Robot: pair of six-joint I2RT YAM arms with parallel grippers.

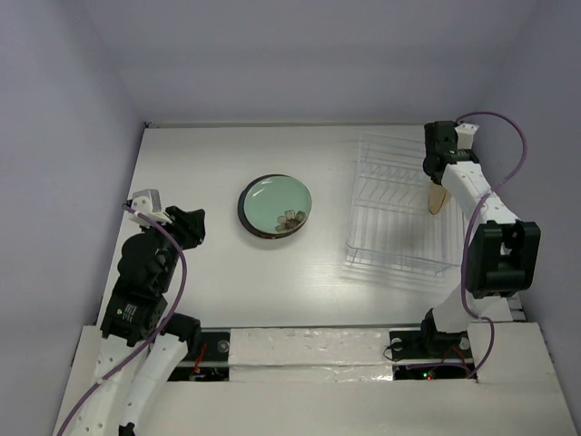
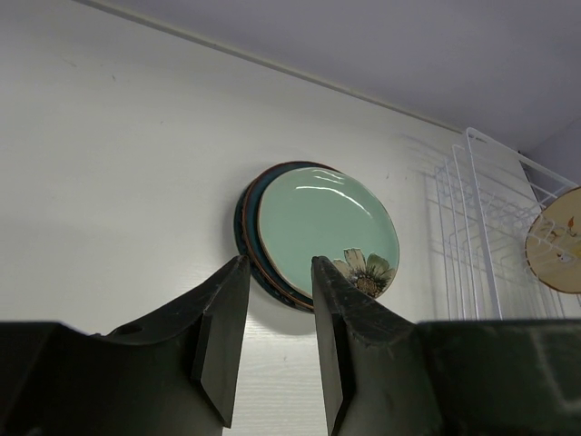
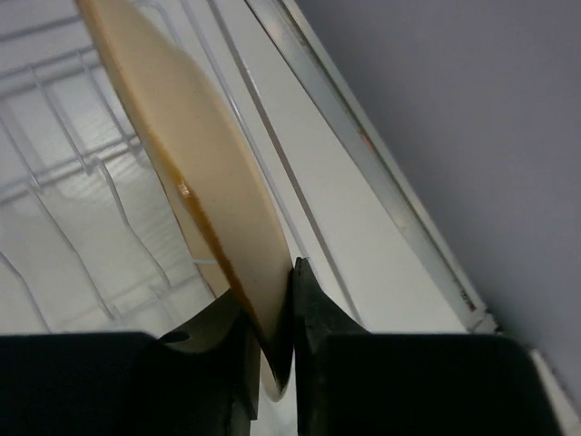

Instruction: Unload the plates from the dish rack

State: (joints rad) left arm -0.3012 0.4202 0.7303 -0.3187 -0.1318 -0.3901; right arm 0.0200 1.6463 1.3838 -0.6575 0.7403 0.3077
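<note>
The clear wire dish rack (image 1: 381, 238) stands at the right of the table. My right gripper (image 1: 438, 173) is shut on the rim of the tan plate (image 1: 438, 197), held on edge over the rack's far right part; the right wrist view shows the plate (image 3: 195, 173) pinched between the fingers. A stack of plates lies flat mid-table, the pale green plate (image 1: 277, 203) with a flower on top, dark plates under it. My left gripper (image 1: 188, 225) is open and empty, left of the stack; its fingers (image 2: 222, 336) frame the pale green plate (image 2: 318, 222).
The rack (image 2: 472, 236) and the tan plate (image 2: 556, 241) show at the right of the left wrist view. Purple-grey walls enclose the white table on three sides. A metal strip (image 3: 363, 154) runs along the table's edge beside the rack.
</note>
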